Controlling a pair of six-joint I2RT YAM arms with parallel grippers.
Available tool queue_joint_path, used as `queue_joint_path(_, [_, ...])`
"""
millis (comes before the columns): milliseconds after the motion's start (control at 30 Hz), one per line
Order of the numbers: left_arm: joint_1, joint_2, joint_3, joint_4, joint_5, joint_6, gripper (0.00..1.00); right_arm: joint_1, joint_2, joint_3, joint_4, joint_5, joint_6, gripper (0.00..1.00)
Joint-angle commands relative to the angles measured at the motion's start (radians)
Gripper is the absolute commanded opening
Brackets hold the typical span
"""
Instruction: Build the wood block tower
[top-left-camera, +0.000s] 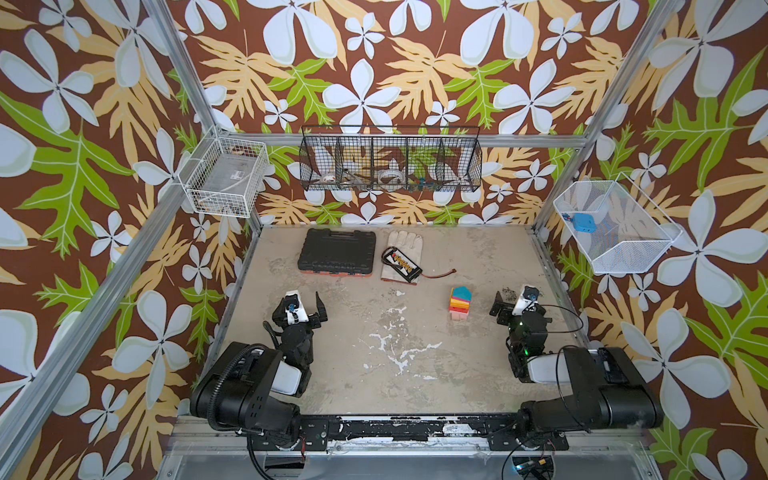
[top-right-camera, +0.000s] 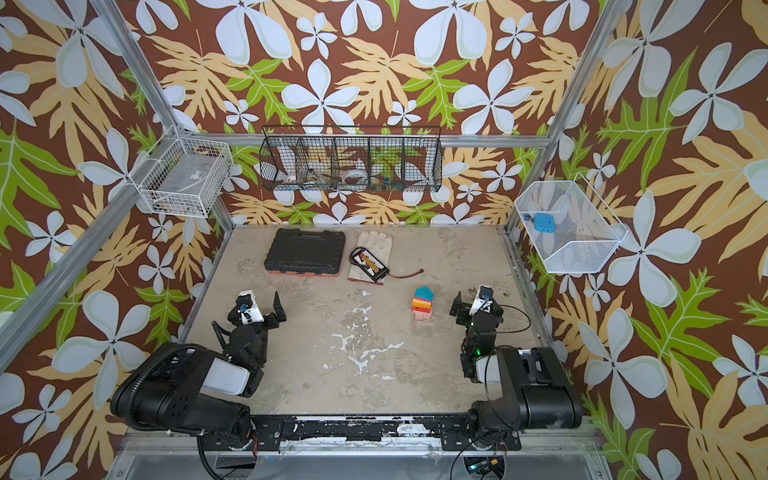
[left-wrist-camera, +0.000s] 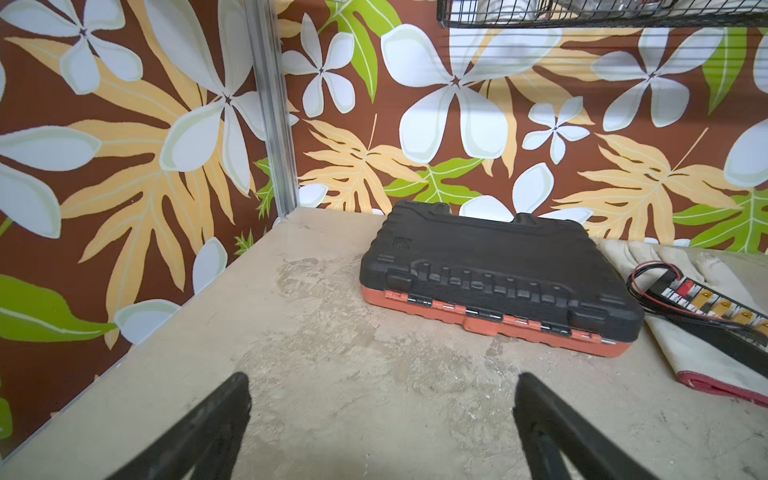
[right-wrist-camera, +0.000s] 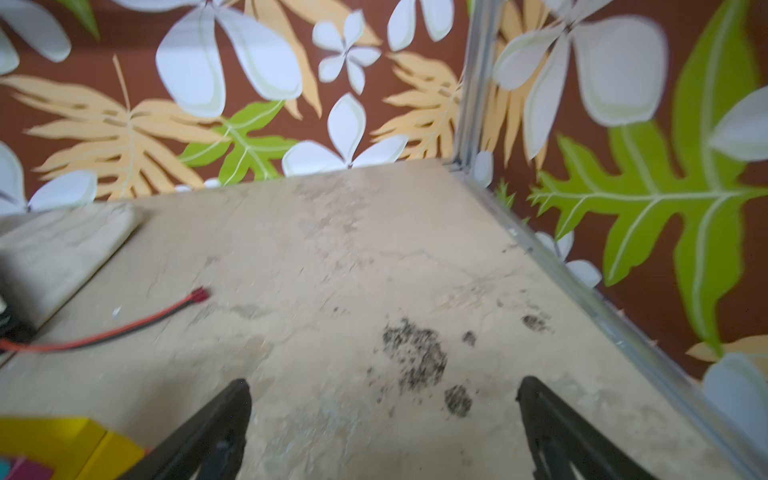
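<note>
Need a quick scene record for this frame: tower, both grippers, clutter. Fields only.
tower: standing on the right half of the table, teal piece on top, pink at base
left gripper: open, empty, over bare table, facing the tool case
right gripper: open, empty, beside the tower, not touching it
clutter: battery pack lying on a glove, at the back next to the tool case
status: tower stands unaided, nothing held

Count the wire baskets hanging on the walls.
3: white grid basket, left wall; black basket, back wall; white mesh basket, right wall. None appears hidden.
</note>
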Motion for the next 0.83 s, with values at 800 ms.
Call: queue_joint_path(800, [0.038, -0.007, 0.045, -0.067, 0.073, -0.011, 1.00, 0.038, -0.005, 0.038, 0.036, 0.039, -0.048, 1.00])
